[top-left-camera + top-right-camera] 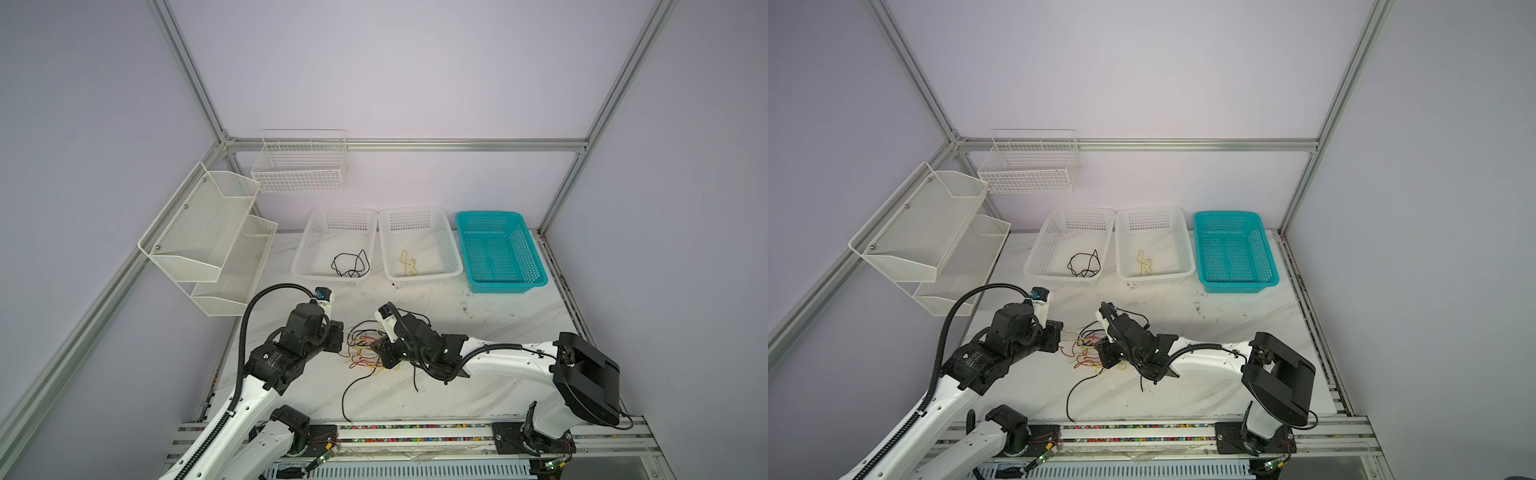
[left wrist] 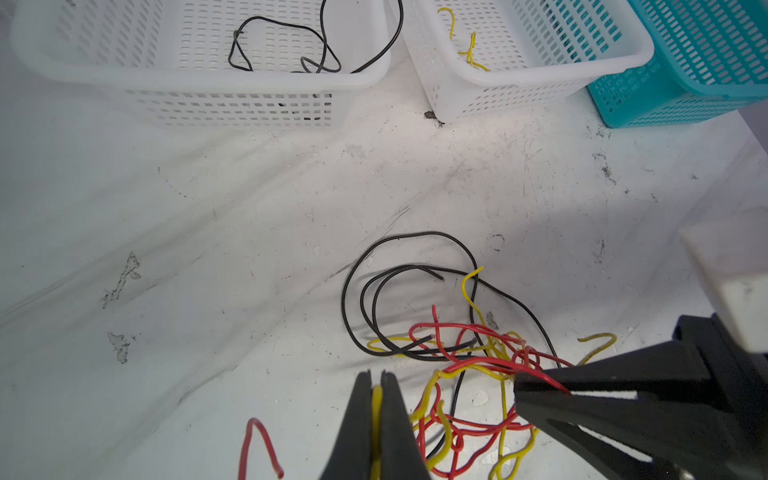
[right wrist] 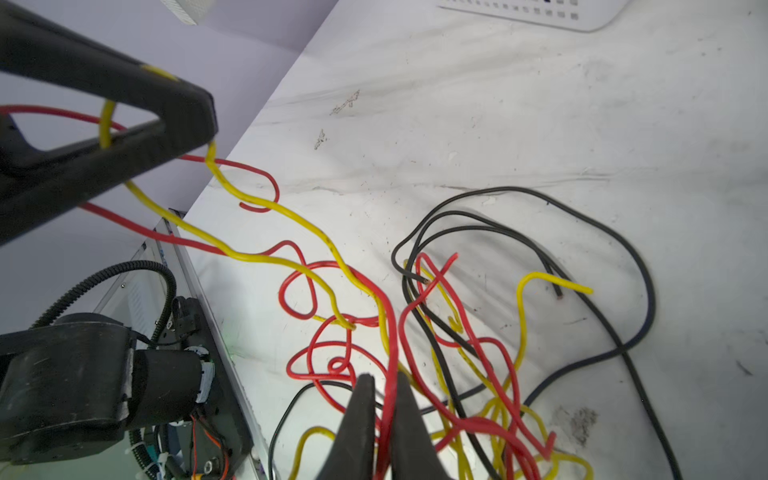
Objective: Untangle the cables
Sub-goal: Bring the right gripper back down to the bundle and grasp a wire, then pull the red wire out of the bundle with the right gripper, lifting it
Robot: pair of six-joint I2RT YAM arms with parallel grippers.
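The left gripper (image 2: 376, 378) is clamped on a yellow cable (image 2: 376, 401). The strand is pinched between its closed jaws and runs out ahead of its tips into the knot. Just ahead of it, and to its right, the tangled cables (image 1: 365, 353) lie on the table (image 1: 498, 353) — red, yellow and black strands looped over one another. Looser black cables (image 2: 419, 234) arc out on the far side, and one black tail trails back toward the robot's base. The right gripper (image 3: 384, 380) sits at the opposite edge of the knot, facing the left one. Its jaws are closed on a red cable (image 3: 388, 409) that runs forward from its tips and crosses the held yellow strand more than once. Well beyond both grippers stand three baskets. The first white basket (image 1: 316, 277) holds a sorted black cable (image 1: 351, 264), the second white basket (image 1: 424, 280) holds a sorted yellow cable (image 1: 408, 264), and the teal basket (image 1: 507, 286) holds no cable that I can see. The step in hand looks like pulling one strand free, with each arm gripping a different colour, and most of the pile is unsorted. The next move probably calls for drawing the grippers apart slowly. Red loops sit around the yellow near the middle, so a straight pull may cinch them rather than release them.
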